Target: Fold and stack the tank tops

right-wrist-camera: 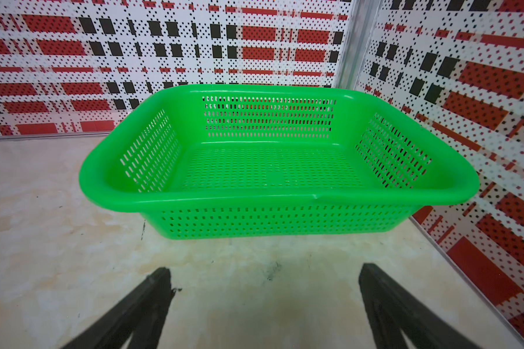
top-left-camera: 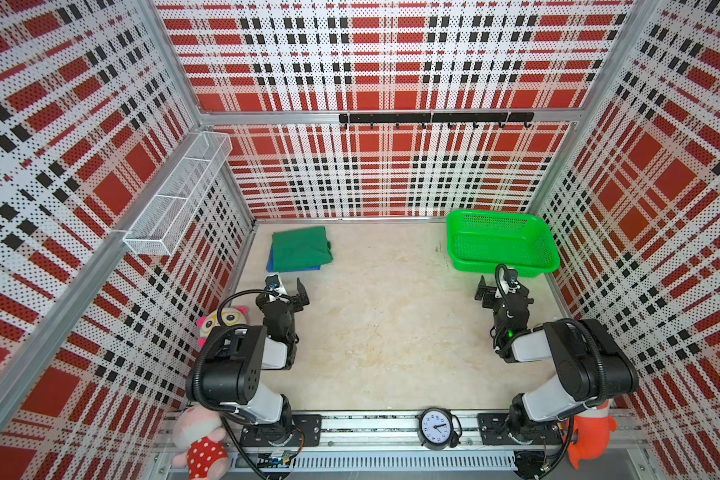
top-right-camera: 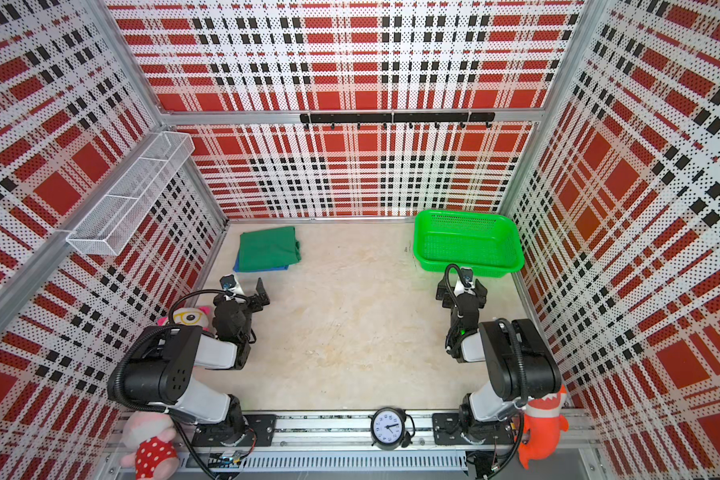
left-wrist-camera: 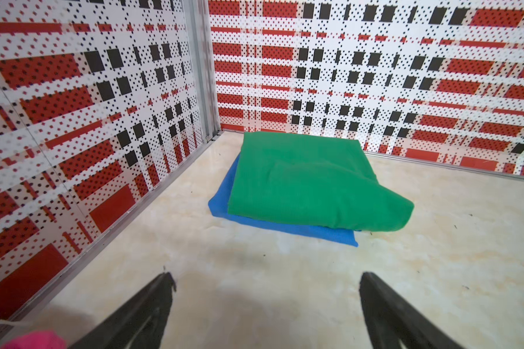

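Stack: the dark green tank top (top-left-camera: 301, 249) (top-right-camera: 269, 248) is lying folded on top of the royal blue tank top (top-left-camera: 271, 266) (top-right-camera: 237, 266). Both are resting on the table (top-left-camera: 391, 332) in its far left corner, close to the side and back walls. In the left wrist view the green piece (left-wrist-camera: 309, 181) is covering most of the blue one (left-wrist-camera: 285, 232), and blue is showing only along two adjoining edges. The green fold nearest the camera is bulging slightly rather than lying flat.

Left hand (top-left-camera: 289, 286) (top-right-camera: 246, 286) (left-wrist-camera: 266, 276): it is hovering near the stack on its near side, not touching the cloth. Its jaws are standing wide apart and are gripping nothing.

Right hand (top-left-camera: 500, 286) (top-right-camera: 461, 286) (right-wrist-camera: 265, 269): it is hanging over the right side of the table, just in front of the bright green basket (top-left-camera: 470, 262) (top-right-camera: 429, 261) (right-wrist-camera: 254, 201). Its jaws are likewise spread wide with nothing between them.

Basket: it is sitting upright in the far right corner, well apart from the stack, and its mesh floor is showing bare in the right wrist view.

Surroundings: a round clock (top-left-camera: 435, 428) is sitting on the front rail between the two arm bases.
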Motion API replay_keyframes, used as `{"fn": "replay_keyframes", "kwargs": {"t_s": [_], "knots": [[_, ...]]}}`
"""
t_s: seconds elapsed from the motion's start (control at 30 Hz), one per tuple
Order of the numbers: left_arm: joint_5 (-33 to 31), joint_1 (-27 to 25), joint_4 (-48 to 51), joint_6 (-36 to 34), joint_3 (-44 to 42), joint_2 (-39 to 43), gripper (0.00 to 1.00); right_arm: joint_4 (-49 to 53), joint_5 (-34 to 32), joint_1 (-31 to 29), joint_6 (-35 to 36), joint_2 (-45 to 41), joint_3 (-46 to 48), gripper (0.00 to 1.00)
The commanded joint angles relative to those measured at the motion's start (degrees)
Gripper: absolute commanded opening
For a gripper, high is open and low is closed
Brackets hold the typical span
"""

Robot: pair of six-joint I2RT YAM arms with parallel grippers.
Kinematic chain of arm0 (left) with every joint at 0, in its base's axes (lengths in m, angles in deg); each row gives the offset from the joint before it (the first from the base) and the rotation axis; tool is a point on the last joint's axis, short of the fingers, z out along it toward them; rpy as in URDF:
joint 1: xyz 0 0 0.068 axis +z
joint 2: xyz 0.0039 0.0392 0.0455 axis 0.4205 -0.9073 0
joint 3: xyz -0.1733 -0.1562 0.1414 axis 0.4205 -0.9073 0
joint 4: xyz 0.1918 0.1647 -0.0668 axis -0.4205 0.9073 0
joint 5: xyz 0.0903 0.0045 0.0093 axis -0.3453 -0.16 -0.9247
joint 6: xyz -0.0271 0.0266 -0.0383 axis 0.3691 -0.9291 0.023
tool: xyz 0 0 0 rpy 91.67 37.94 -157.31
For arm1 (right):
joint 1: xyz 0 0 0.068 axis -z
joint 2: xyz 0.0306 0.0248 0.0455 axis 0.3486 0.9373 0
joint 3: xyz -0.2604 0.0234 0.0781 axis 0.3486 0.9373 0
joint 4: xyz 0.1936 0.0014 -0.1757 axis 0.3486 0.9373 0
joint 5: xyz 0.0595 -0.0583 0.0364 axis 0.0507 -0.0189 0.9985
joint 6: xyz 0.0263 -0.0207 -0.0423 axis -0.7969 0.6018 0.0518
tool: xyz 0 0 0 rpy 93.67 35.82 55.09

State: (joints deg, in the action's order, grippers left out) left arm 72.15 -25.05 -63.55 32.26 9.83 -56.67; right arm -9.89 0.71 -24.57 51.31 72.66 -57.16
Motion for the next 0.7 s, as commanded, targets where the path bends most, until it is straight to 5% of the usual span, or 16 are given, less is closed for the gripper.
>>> {"fn": "replay_keyframes", "kwargs": {"t_s": [0.0,0.67], "knots": [[-0.46,-0.25,-6.25,-0.17,0.17,-0.34,0.98,-2.15,0.62,0.47,-0.41,-0.04,0.30,1.00],[-0.53,-0.39,-6.34,-0.22,0.08,-0.32,0.98,-3.67,0.25,0.49,-0.08,0.42,0.69,1.00]]}}
